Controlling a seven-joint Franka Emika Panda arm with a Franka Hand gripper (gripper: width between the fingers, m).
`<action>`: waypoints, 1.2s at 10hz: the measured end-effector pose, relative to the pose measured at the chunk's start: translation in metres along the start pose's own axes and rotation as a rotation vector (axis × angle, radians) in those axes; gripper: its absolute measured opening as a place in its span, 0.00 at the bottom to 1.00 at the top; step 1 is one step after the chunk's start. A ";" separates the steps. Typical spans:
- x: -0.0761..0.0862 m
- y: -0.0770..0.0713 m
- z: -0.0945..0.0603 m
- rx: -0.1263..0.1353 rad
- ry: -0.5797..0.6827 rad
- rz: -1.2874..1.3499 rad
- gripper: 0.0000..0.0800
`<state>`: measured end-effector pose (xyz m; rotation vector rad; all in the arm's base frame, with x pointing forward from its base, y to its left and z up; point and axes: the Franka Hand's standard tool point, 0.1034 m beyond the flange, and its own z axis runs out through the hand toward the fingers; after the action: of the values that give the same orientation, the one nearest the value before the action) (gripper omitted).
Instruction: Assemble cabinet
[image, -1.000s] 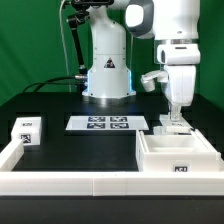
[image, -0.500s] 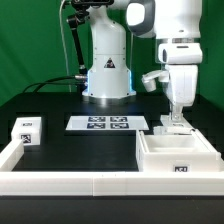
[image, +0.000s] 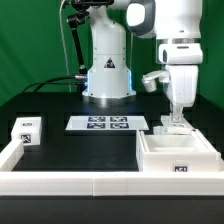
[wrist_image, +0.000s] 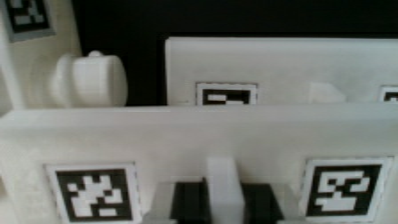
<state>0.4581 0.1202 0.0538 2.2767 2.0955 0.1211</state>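
Note:
The cabinet, a large white open box with a tag on its front, stands at the exterior view's right. My gripper is lowered at its far edge, on a small white tagged part. In the wrist view the dark fingers are closed on a thin white rib of this part, between two tags. Behind it lies a white tagged panel, with a round white peg beside it. A small white tagged block sits at the exterior view's left.
The marker board lies flat in the middle, in front of the robot's base. Long low white border rails run along the front and the left side of the black table.

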 end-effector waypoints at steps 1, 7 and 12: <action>0.000 0.000 0.000 0.000 0.000 0.000 0.09; 0.003 0.017 0.000 0.012 -0.018 0.029 0.09; -0.002 0.021 0.002 0.016 -0.019 -0.025 0.09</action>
<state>0.4792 0.1165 0.0536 2.2500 2.1231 0.0827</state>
